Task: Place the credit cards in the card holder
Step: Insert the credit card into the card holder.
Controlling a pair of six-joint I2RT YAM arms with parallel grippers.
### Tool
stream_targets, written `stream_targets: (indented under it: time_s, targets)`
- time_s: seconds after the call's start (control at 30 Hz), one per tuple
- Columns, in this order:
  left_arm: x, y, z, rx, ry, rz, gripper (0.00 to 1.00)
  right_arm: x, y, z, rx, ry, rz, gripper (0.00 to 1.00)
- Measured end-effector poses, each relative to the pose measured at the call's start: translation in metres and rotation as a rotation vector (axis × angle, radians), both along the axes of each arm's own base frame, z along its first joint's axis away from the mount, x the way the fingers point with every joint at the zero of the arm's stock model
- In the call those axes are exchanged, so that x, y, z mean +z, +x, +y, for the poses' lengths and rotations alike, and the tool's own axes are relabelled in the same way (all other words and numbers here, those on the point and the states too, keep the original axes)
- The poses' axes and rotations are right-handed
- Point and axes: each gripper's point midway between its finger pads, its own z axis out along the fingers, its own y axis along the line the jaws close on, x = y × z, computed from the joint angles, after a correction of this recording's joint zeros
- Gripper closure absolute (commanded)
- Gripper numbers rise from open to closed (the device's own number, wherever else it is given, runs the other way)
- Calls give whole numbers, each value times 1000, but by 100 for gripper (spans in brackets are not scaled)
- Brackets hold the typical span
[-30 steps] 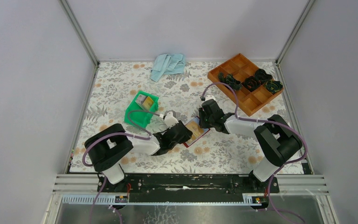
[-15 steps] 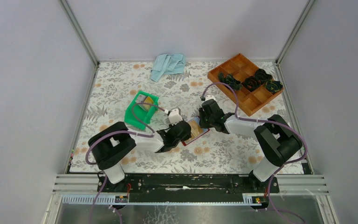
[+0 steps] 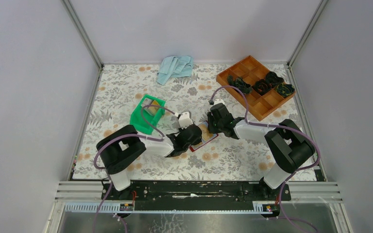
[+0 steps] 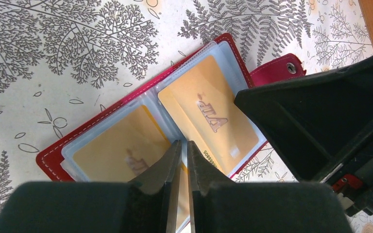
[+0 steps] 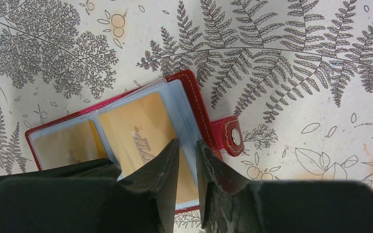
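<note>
Gold card (image 4: 211,116) in card holder (image 4: 269,74), axis 11–5, 1 o'clock off left gripper (image 4: 180,143); right gripper (image 5: 187,143) alongside; both jaws narrow, grip unclear.

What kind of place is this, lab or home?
Most likely a lab test cell: plain grey panels on aluminium posts box in a floral-covered table, with staged props like the orange tray and green bin.

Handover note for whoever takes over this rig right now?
Left gripper: fingers nearly together over the open card holder's fold; grip unclear.
Right gripper: fingers slightly apart at its right page; grip unclear.
Done: gold credit cards show in both facing sleeves.
To do: a card edge at the left fingertips looks not fully in; green bin contents unclear.
</note>
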Motion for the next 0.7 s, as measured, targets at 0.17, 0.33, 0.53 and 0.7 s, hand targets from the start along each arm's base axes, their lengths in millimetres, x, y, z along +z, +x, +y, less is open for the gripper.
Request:
stream_targets:
  time_s: [0.17,0.33,0.53,0.7]
  targets:
    - [-1,3,-2,0,9,-5,84,0,0,0,0,0,0,73]
    - [-1,6,-5,1,19,-10,83,0,0,0,0,0,0,73]
    - [-2,7,-5,1,40,-15,82,0,0,0,0,0,-1,73]
    - [-1,9,-4,0,63,-20,80,0,-1,0,-1,0,-1,69]
